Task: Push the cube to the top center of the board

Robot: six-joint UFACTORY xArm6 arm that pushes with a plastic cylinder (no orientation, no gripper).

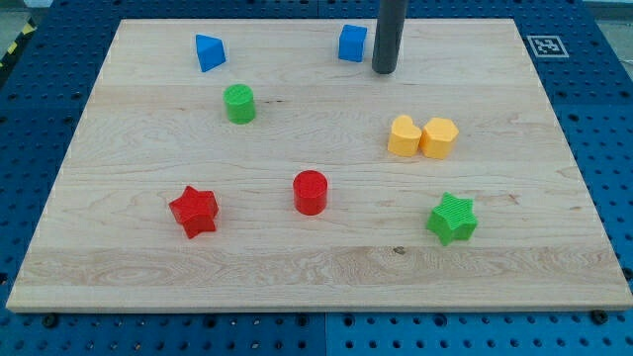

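Pale wooden board (316, 267) lies on blue perforated table (603, 119). My tip (384, 70), a bare rod holding nothing, stands just right of blue cube (352, 44).

The desk (316, 267) is pale wood with fine grain lines, lying on a blue pegboard (603, 119) dotted with holes, and a black-and-white marker (543, 45) sits at its upper right corner. The blue cube (352, 44) and a blue wedge-like block (209, 52) match in colour; my tip (384, 71) is dark grey. A green cylinder (238, 103) and green star (453, 219), a red cylinder (311, 192) and red star (194, 211), and two yellow blocks, a yellow heart (404, 136) and a yellow pentagon-like block (439, 137), complete the palette.
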